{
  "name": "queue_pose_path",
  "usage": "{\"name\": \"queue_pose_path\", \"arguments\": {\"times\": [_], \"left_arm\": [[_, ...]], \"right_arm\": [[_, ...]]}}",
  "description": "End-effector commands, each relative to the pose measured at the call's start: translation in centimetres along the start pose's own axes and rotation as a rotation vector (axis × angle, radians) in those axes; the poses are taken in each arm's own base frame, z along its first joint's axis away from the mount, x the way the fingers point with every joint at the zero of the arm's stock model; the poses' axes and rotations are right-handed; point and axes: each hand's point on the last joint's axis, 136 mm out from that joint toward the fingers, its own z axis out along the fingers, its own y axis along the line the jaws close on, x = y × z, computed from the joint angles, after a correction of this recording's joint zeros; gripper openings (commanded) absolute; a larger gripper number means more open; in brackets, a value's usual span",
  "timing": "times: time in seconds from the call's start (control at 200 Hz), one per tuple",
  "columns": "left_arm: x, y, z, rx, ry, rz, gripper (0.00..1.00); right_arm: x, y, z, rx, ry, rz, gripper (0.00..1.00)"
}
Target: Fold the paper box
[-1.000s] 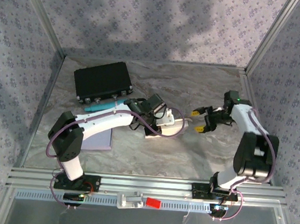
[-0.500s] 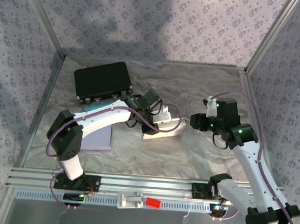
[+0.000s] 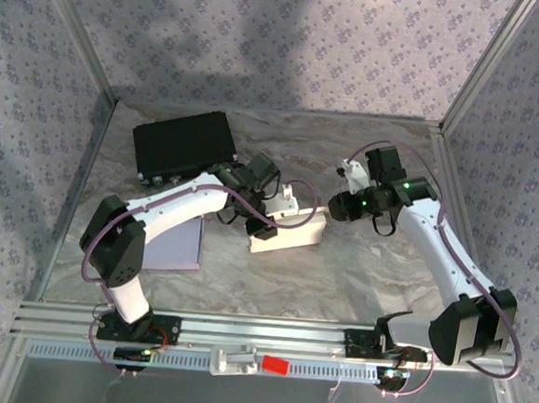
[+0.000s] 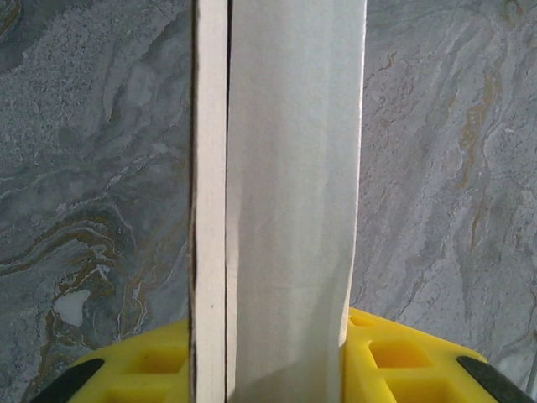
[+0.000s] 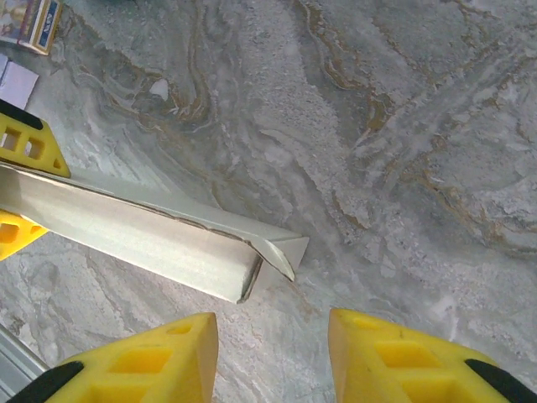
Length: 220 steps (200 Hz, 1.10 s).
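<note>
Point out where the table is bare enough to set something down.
Free: the marble-pattern table between the white paper box and the near aluminium rail; also the far strip right of the black rectangular case. Crowded: centre-left, around case, box and lavender sheet.

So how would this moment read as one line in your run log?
left gripper: shut on paper box | right gripper: open, short of its end | fold: unfinished
</note>
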Motion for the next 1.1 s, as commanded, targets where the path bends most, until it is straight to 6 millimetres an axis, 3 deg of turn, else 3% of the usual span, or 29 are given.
{"name": "queue_pose_path", "arguments": {"times": [0.0,0.55,1.094], "left_arm": [[2.5,-1.5,0.7,0.082,0.095,-0.029,0.33],[2.2,-1.0,1.0,0.083,0.095,-0.041,0.33],[2.0,-0.9,0.9,0.087,0.091,-0.042,0.33]], "right_arm": [[-0.2,0.6,0.2,-0.011,0.043,-0.062,0.4],[-0.1,-0.2,3.0,0.05,0.127,-0.194,0.33],[-0.8,-0.4,3.7,0.072,0.133,-0.214,0.22]]}}
